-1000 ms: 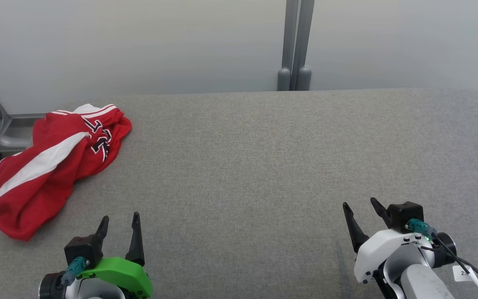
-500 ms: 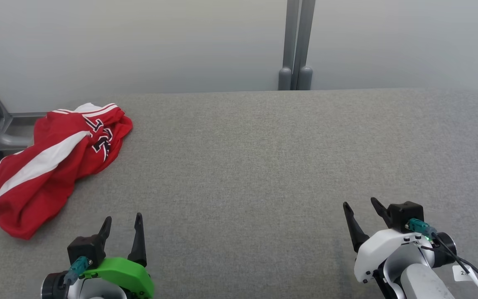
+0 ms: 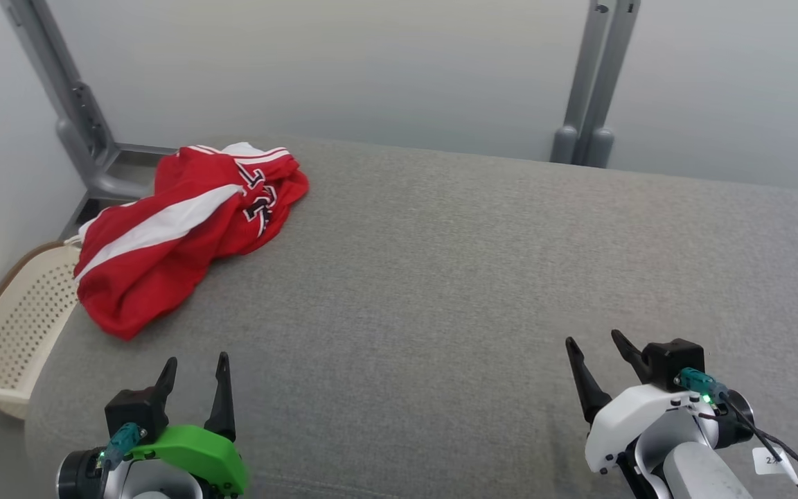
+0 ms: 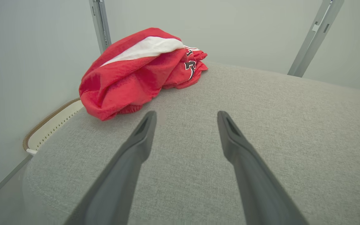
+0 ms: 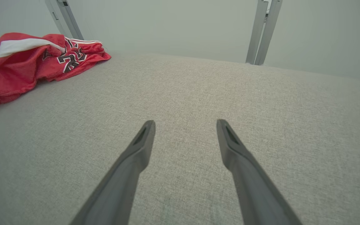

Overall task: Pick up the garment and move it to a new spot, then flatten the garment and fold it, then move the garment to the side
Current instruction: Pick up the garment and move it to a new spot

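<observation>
Both pairs of fingers stand spread wide with nothing between them: the left fingers point(image 3: 222, 409) and the right fingers point(image 3: 589, 395) are poised over the near part of the grey fabric surface point(image 3: 440, 277). The garment point(image 3: 163, 256), red with a white stripe and dark lettering, lies crumpled at the far left corner, well ahead of the left fingers. A cream perforated basket point(image 3: 11, 333) sits beside that edge. Grey metal posts point(image 3: 589, 83) rise before a pale wall point(image 3: 371, 62).

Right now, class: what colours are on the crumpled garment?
The garment is red, white-striped, with dark lettering; best in the head view.
</observation>
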`<state>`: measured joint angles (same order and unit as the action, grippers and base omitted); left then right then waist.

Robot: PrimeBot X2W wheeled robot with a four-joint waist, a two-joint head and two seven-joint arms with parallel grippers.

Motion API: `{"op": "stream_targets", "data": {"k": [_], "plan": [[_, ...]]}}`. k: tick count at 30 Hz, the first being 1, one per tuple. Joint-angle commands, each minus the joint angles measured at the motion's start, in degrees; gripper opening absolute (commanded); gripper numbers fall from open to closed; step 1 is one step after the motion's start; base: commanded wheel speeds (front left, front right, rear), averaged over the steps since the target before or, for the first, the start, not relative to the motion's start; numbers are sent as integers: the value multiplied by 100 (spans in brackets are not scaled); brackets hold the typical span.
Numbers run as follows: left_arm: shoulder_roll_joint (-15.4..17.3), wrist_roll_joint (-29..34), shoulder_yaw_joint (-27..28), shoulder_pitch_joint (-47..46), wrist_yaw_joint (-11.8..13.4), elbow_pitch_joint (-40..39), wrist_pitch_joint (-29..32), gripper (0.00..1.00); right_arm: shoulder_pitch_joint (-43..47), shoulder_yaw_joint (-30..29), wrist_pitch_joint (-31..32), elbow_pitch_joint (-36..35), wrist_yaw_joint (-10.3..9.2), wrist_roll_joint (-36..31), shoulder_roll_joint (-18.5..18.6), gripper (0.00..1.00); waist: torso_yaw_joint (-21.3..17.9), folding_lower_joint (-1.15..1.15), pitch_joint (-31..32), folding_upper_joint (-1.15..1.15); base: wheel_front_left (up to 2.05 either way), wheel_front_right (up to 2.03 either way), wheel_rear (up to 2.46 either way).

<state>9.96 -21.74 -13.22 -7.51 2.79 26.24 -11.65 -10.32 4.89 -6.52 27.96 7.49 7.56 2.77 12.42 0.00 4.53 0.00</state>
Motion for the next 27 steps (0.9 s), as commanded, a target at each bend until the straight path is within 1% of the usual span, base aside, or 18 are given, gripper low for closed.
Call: {"op": "stream_targets", "data": {"k": [1, 6, 14, 21, 27], "plan": [[47, 26, -11, -12, 27, -25, 14, 100, -36, 3, -37, 20, 0, 68, 24, 100, 448, 0, 31, 0, 0, 0, 0], [121, 6, 8, 60, 90, -113, 55, 100, -54, 103, -108, 88, 0, 150, 25, 100, 822, 0, 69, 0, 0, 0, 0], [171, -28, -37, 118, 122, -229, 139, 100, -59, 113, -171, 152, 0, 184, 25, 100, 1346, 0, 123, 0, 0, 0, 0], [172, -161, 17, 54, 132, -330, 235, 100, -190, 189, -146, 147, -1, 240, 27, 100, 1460, 0, 14, 0, 0, 0, 0], [103, -332, -6, -496, -20, -198, 581, 100, -220, 116, -120, 5, 0, 152, 25, 100, 1519, 0, -78, 0, 0, 0, 0]]}}
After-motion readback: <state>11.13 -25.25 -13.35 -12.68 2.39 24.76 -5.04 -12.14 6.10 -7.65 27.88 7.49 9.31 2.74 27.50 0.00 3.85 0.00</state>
